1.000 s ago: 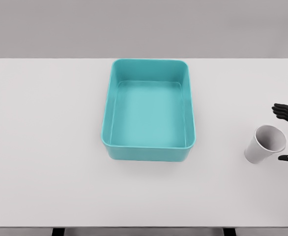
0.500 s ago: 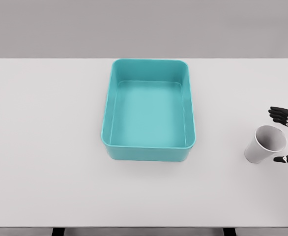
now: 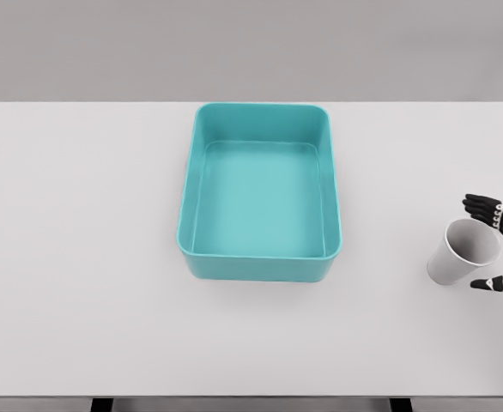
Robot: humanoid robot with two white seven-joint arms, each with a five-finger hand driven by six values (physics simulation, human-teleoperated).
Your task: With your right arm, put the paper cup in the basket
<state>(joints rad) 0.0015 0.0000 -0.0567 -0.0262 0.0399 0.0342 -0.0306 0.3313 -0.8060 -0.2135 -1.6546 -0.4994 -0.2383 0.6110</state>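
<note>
A white paper cup (image 3: pixel 463 252) is sitting on the white tabletop (image 3: pixel 80 257) at the 3 o'clock side of the head view, well apart from the basket (image 3: pixel 260 191). Its open mouth is tilting toward the right edge of the view, and its narrower base is pointing toward 7 o'clock.

The right hand (image 3: pixel 500 245) is coming in from the right edge, with its dark fingers and part of the white-marked hand in view. 1 group of fingers (image 3: pixel 483 207) is showing at the cup's 1 o'clock, just beside the rim, and 1 separate finger is showing at the cup's 4 o'clock, near the lower part of the rim. The fingers are standing spread to either side of the cup's mouth, so the hand is wide apart and gripping nothing; whether any fingertip is actually touching the rim cannot be told.

The basket is a teal rectangular tub with rounded corners, standing upright near the middle of the tabletop, slightly toward 12 o'clock. Its long sides are running from 12 to 6 o'clock. Its smooth floor is showing in full.

The tabletop is ending at a grey wall along the 12 o'clock edge. 2 dark supports are showing under its 6 o'clock edge.
</note>
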